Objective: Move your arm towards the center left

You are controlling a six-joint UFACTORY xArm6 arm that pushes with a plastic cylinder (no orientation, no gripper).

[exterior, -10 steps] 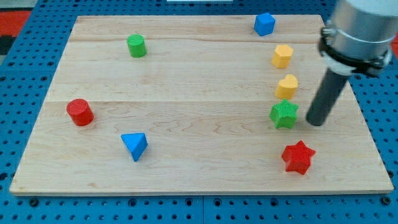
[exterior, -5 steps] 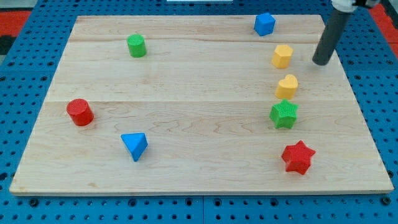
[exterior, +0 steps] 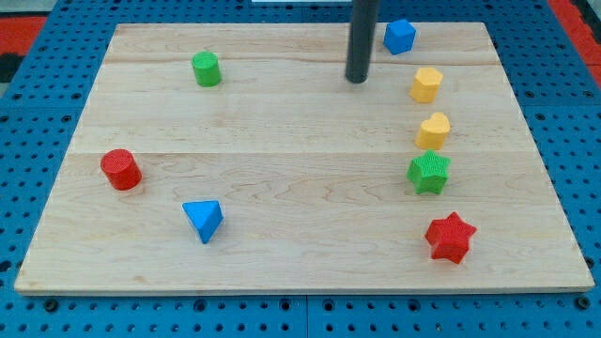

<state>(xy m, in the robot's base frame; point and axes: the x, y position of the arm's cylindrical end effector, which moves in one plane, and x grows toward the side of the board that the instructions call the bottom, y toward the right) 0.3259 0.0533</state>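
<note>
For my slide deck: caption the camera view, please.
My tip rests near the board's top, left of the blue cube, touching no block.

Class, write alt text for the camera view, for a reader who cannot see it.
My tip rests near the top of a wooden board, left of a blue cube. Other coloured blocks lie scattered, including a red cylinder at the left.

A pale wooden board [exterior: 282, 188] lies on blue pegboard [exterior: 282, 319].
</note>
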